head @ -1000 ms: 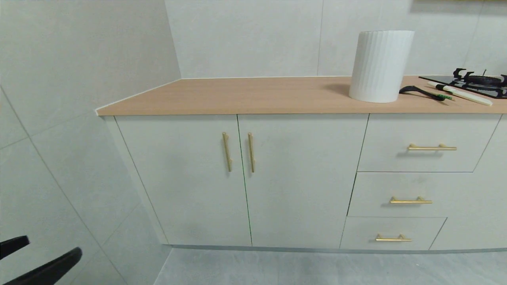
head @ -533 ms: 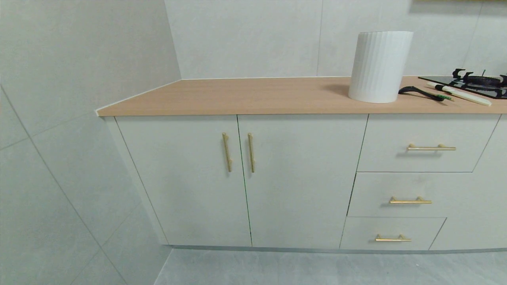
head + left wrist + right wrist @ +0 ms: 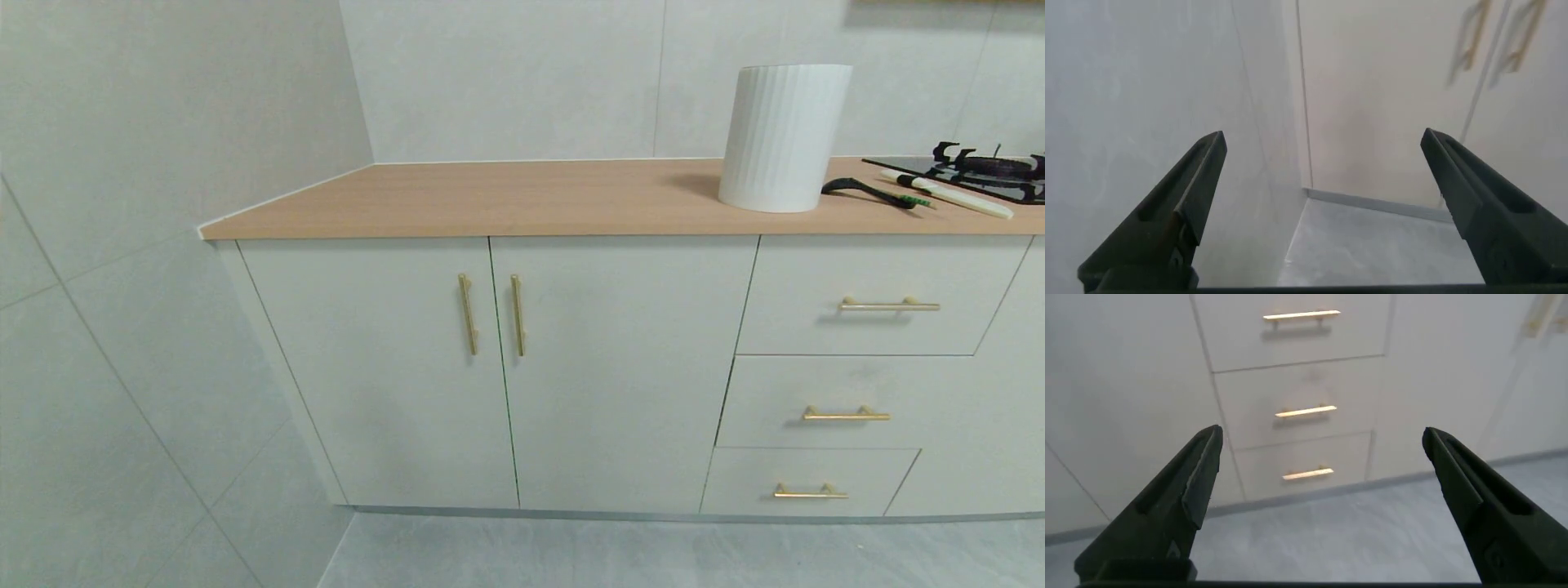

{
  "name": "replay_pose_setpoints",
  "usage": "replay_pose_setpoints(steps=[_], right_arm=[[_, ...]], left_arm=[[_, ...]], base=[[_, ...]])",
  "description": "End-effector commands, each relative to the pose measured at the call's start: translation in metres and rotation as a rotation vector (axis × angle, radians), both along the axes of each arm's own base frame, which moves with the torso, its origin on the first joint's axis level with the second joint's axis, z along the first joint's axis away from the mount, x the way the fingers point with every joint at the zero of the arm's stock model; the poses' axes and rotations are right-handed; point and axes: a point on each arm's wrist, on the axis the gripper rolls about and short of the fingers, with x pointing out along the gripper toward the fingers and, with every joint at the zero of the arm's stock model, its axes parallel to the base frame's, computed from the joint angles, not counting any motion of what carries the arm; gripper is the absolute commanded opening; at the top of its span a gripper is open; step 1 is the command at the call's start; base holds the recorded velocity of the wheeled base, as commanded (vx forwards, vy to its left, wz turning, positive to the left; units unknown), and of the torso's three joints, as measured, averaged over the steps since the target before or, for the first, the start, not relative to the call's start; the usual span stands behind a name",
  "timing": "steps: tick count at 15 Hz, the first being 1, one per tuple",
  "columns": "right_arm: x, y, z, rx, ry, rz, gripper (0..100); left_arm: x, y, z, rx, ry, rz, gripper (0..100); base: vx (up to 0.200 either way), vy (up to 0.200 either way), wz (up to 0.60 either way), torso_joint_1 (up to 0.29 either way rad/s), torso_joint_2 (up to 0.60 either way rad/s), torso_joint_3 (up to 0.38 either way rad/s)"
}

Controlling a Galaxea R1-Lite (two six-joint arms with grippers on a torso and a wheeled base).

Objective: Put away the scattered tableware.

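Observation:
On the wooden countertop [image 3: 506, 200] at the right stands a tall white ribbed container [image 3: 784, 137]. Beside it lie a black-handled utensil [image 3: 867, 191], a thin green-banded stick [image 3: 913, 198] and a cream-handled utensil [image 3: 951, 195]. My left gripper [image 3: 1323, 155] is open, low down, facing the corner between the wall and the left cabinet door [image 3: 1380, 98]. My right gripper [image 3: 1323, 453] is open with nothing between its fingers, facing the drawers [image 3: 1302, 404] near the floor.
Below the counter are two cabinet doors with gold handles [image 3: 492, 314] and three drawers [image 3: 849, 412] to their right. A black stove grate [image 3: 992, 167] sits at the far right. A tiled wall [image 3: 122, 245] closes the left side. Grey floor [image 3: 653, 555] lies in front.
The left gripper's black fingers showed at the head view's lower left a second ago and have dropped out of that view. The counter's objects have not moved.

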Motion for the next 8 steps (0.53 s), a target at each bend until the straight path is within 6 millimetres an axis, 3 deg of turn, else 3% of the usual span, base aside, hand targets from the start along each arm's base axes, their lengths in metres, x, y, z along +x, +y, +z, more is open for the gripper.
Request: replay_pose_setpoints(steps=[1, 6, 8], right_arm=[[0.022, 0.002, -0.034, -0.002, -0.022, 0.072, 100], [0.024, 0.006, -0.044, -0.037, 0.040, 0.251, 100], [0.024, 0.006, -0.043, -0.044, 0.036, 0.248, 100]], left_arm=[[0.012, -0.001, -0.029, 0.014, 0.028, -0.020, 100], [0.017, -0.004, -0.035, -0.010, -0.003, -0.164, 100], [0.017, -0.005, -0.040, -0.028, 0.032, -0.216, 100]], base=[[0.000, 0.000, 0.00, 0.000, 0.00, 0.000], [0.000, 0.000, 0.00, 0.000, 0.00, 0.000], [0.000, 0.000, 0.00, 0.000, 0.00, 0.000]])
